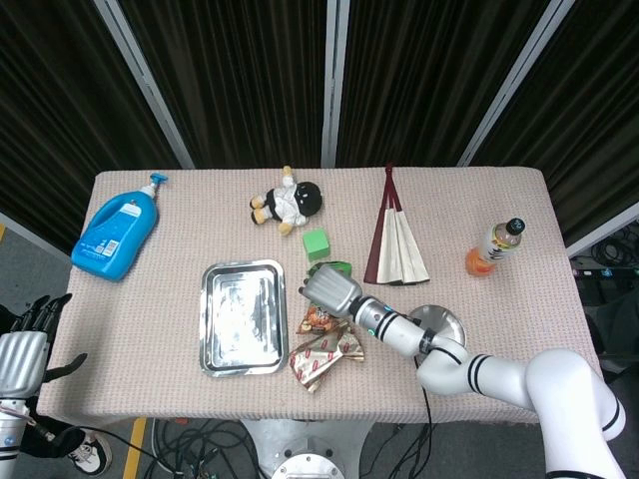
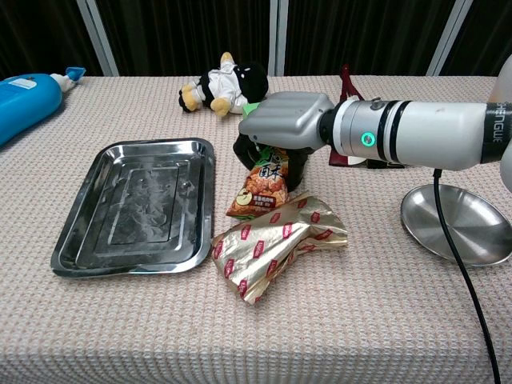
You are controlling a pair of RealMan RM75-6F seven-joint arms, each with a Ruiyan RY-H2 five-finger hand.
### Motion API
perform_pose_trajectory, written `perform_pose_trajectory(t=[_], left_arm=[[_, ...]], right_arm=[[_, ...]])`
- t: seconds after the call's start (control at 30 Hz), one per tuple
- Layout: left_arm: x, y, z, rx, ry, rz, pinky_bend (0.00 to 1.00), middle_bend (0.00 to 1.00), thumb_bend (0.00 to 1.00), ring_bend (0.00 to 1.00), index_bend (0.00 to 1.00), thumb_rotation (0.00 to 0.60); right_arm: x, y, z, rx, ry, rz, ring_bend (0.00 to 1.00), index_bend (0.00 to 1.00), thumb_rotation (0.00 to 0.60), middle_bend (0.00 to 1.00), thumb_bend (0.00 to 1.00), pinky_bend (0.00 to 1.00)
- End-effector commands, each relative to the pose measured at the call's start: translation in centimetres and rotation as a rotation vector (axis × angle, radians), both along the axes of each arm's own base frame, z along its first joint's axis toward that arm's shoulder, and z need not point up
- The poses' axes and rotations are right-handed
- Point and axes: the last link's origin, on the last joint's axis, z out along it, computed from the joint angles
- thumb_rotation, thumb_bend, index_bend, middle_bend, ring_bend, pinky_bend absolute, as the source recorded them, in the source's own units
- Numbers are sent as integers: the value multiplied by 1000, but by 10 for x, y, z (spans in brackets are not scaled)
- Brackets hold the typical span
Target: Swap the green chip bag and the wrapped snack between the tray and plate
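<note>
Here the green chip bag sits within the right hand's fingers.

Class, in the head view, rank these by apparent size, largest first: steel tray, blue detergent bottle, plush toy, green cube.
1. steel tray
2. blue detergent bottle
3. plush toy
4. green cube

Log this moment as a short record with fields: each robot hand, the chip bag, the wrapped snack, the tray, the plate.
right robot hand: fingers closed around the top of the green chip bag
left robot hand: off the table's left edge, fingers apart, holding nothing
green chip bag: on the cloth, between tray and plate
wrapped snack: on the cloth beside the tray's near right corner
tray: nothing in it
plate: nothing on it, right of the snacks
</note>
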Motion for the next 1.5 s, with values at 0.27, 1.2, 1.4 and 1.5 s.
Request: perform_pose_trajectory(t=[0.27,1.2,1.4,1.5], left_arm=[[6,7,1,8,-2,-14,224,160,143,75,101,600],[39,27,-13,-73,32,-102,223,160,144,75,101,600],[39,27,-12,-79,31,-104,224,160,143,75,101,600],[40,26,-13,-83,28,-107,223,160,143,74,101,600]], right_arm=[[-4,-6,78,-160,-145,2,475,757,600,621,176,438],[-167,116,139,-117,-68,-290,364,593,600,539,122,350],[-169,114,133,-90,-56,-326,29,184,600,219,0,115],[-170,112,136,-106,-55,-331,0,54,600,124,0,37]])
